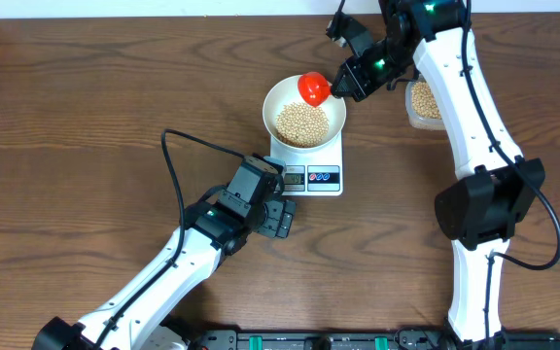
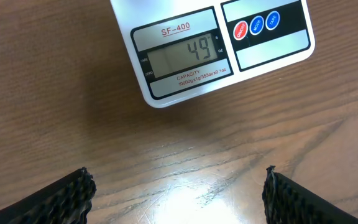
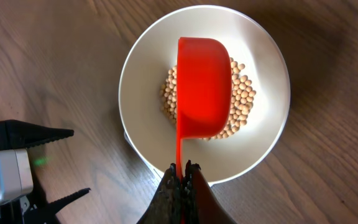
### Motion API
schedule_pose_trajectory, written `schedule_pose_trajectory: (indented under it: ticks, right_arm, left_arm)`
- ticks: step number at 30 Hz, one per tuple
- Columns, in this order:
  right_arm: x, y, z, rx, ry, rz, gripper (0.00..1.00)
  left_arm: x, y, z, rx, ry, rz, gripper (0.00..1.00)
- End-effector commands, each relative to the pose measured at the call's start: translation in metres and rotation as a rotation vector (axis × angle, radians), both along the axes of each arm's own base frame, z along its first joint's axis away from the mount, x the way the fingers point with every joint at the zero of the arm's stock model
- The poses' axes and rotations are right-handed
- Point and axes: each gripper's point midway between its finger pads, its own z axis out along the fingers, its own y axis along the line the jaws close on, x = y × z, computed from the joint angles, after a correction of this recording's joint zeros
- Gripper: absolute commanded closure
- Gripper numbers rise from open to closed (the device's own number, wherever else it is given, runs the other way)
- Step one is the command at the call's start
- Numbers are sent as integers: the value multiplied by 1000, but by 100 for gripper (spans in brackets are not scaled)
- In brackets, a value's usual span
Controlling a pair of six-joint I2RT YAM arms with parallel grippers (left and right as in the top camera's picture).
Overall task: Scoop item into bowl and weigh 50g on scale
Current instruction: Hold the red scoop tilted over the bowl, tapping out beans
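Wood-grain table [image 1: 86,117] under white scale [image 1: 309,178].

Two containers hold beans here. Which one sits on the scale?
The round white bowl, resting on the white scale under the red scoop. The clear plastic tub stands apart on the table, right of it in the overhead view.

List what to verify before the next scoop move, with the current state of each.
1. Display on the scale at the 50 target: not ok, it shows 49.
2. Bowl seated on the scale: ok.
3. Right pincer shut on the scoop handle: ok.
4. Scoop over the bowl, above the beans: ok.
5. Beans left inside the scoop: cannot tell, its inside is hidden.
6. Left pincer open and off the scale: ok.
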Motion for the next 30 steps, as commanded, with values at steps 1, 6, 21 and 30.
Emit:
schedule_pose_trajectory:
  ticks: [1, 6, 21, 30]
  right_arm:
    - [-4, 4, 24, 29, -54, 19, 99]
    - [-4, 4, 26, 45, -49, 21, 99]
    - [-5, 4, 25, 38, -58, 37, 99]
    - [-4, 0, 22, 9, -64, 31, 99]
  left_arm:
    - [1, 2, 3, 4, -12, -2, 11]
    - [1, 2, 3, 4, -12, -2, 11]
    - [1, 2, 3, 4, -12, -2, 11]
    - [1, 2, 3, 4, -12, -2, 11]
